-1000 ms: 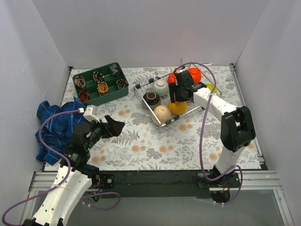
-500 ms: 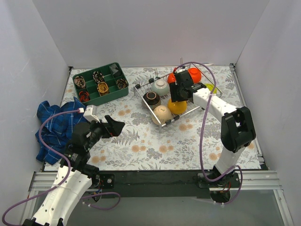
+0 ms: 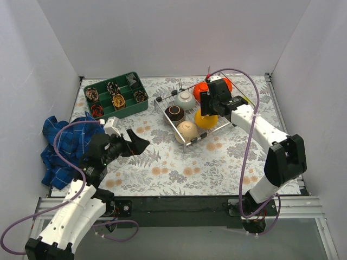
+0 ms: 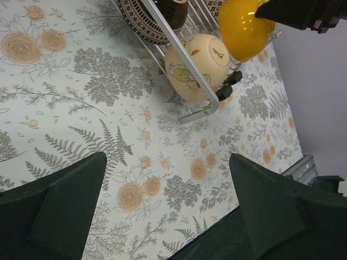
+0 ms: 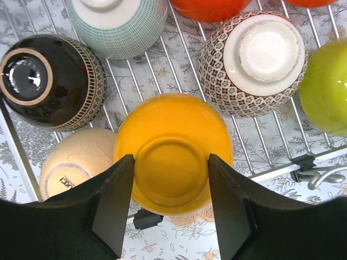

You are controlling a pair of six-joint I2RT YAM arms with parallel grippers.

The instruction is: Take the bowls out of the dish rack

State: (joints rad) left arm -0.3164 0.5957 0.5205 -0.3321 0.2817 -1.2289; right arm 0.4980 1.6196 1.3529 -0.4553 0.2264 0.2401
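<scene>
Closest to the bases, the left gripper (image 3: pixel 139 146) hovered over the floral tablecloth (image 3: pixel 179 168) with its jaws spread wide and nothing between them. A crumpled blue cloth (image 3: pixel 62 143) lay at the table's left edge, beside that arm.

Further in stood the dish rack (image 4: pixel 177 51), set at an angle. The beige bowl (image 5: pixel 76 162) sat in its nearest corner, against the front rail. Just beside it, the right gripper (image 5: pixel 171 162) was clamped on the foot ring of the upturned orange-yellow bowl (image 5: pixel 173 119), one finger on each side. That bowl hung over the rack's near end and overlapped the front rail and the beige bowl in the wrist view. Whether it touched the wires could not be told.

Behind it, foot up on the grid, were the dark brown bowl (image 5: pixel 51 81) on the left and the white lattice-patterned bowl (image 5: pixel 255 62) on the right. The lime green bowl (image 5: pixel 325 89) sat at the right edge. The pale grey-green bowl (image 5: pixel 119 24) and a red-orange bowl (image 5: pixel 209 8) sat further back, and a second red-orange bowl (image 3: pixel 225 85) was in the far corner.

At the back, just left of the rack, lay the dark green divided tray (image 3: pixel 124 112).
</scene>
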